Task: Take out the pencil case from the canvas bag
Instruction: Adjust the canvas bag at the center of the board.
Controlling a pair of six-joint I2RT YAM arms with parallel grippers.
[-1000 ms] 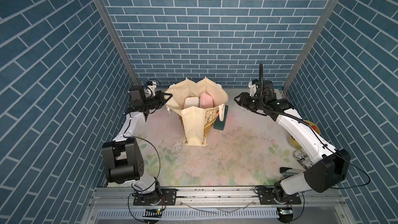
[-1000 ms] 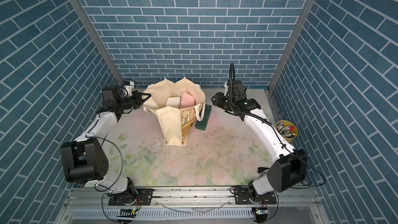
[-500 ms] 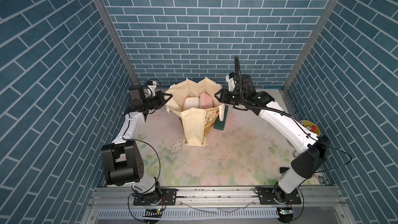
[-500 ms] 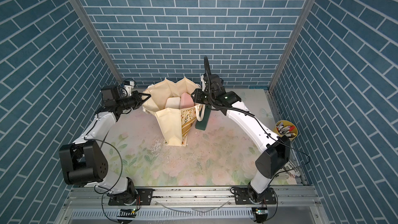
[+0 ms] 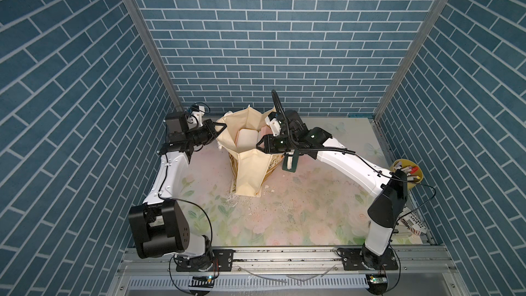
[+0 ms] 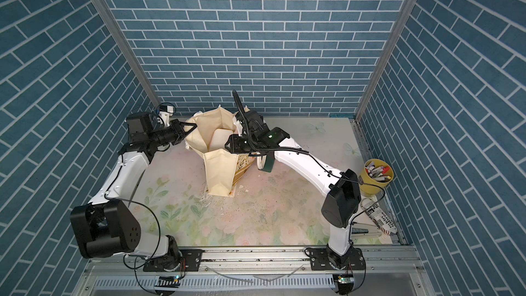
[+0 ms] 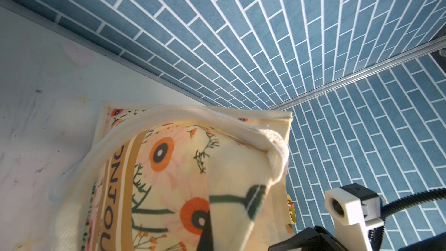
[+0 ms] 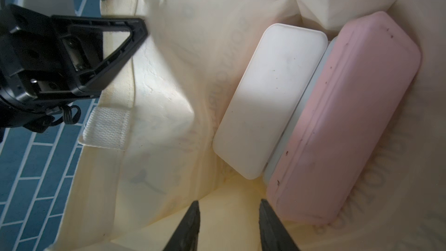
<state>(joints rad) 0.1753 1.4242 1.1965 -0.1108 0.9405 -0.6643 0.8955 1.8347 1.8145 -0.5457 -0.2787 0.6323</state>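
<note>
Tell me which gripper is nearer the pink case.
Right. The right gripper, open, is at the mouth of the canvas bag, beside the pink case; the left gripper is shut on its opposite rim.

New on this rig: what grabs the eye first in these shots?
The canvas bag stands open at the back of the table, a white case and a pink case side by side inside. The left tool is shut on the bag's rim; the right tool hangs over the opening, jaws apart and empty.
</note>
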